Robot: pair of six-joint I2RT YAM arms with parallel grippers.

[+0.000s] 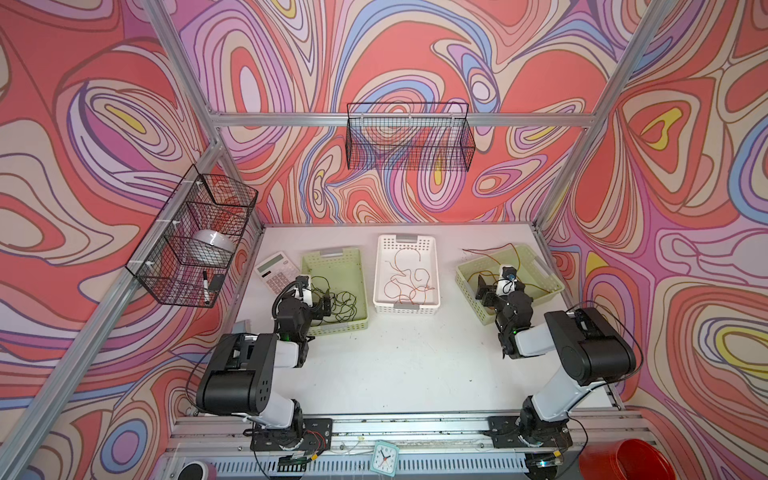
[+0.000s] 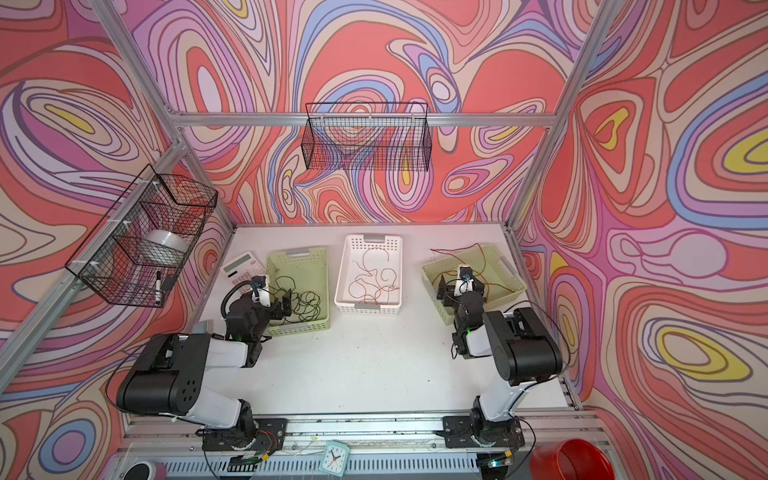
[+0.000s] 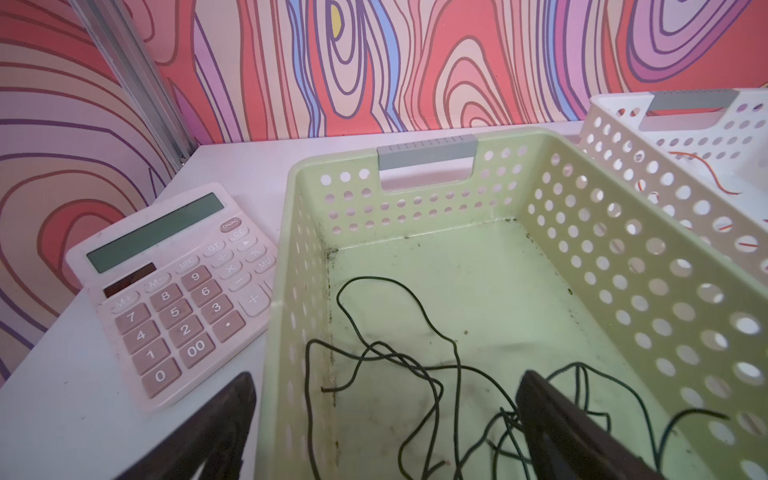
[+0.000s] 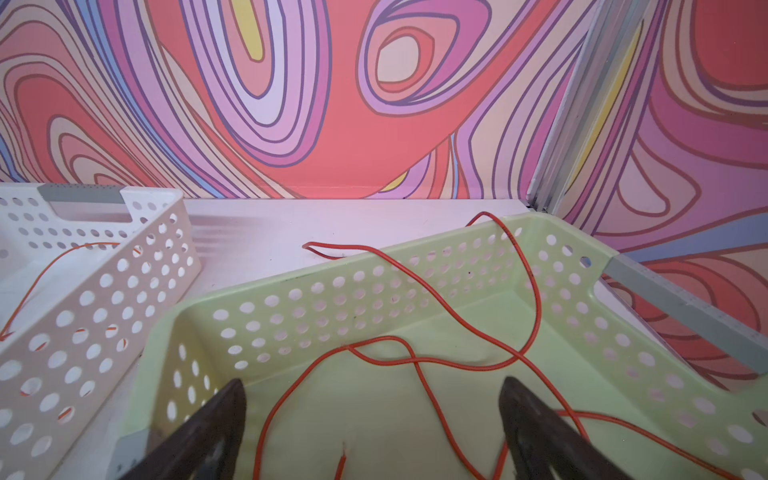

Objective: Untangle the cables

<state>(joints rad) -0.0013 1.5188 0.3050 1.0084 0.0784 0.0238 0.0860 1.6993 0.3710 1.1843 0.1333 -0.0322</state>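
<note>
1. Step in hand, as I judge it: a pause between grasps. The cables lie sorted by colour across three baskets on the table (image 1: 415,365), and neither arm carries one.
2. The left tool (image 3: 386,419) has its jaws spread wide and empty. It hangs low over the left green basket (image 3: 602,266), with one finger outside the wall and the other among the black cables (image 1: 338,301).
3. The right tool (image 4: 374,424) is likewise spread and empty, just above the orange cables (image 4: 415,362) in the right green basket (image 4: 332,299).
4. The red-brown cables (image 1: 409,282) lie in the white basket (image 1: 419,309) between the two green ones, and they cross each other in several places.
5. Lie of the cables:
   - The black ones form a looped heap with no single long axis, and their loose ends curl on the basket floor.
   - One orange strand runs from the basket floor up over the far rim, and it doubles back beyond in a sharp bend, pointing towards the white basket.
   - The red-brown strands wander mostly along the length of their basket.
6. Next move, probably: choose one strand, close on it near a free end, and lift slowly so the crossings slide apart rather than tighten. The black heap looks the most knotted.
</note>
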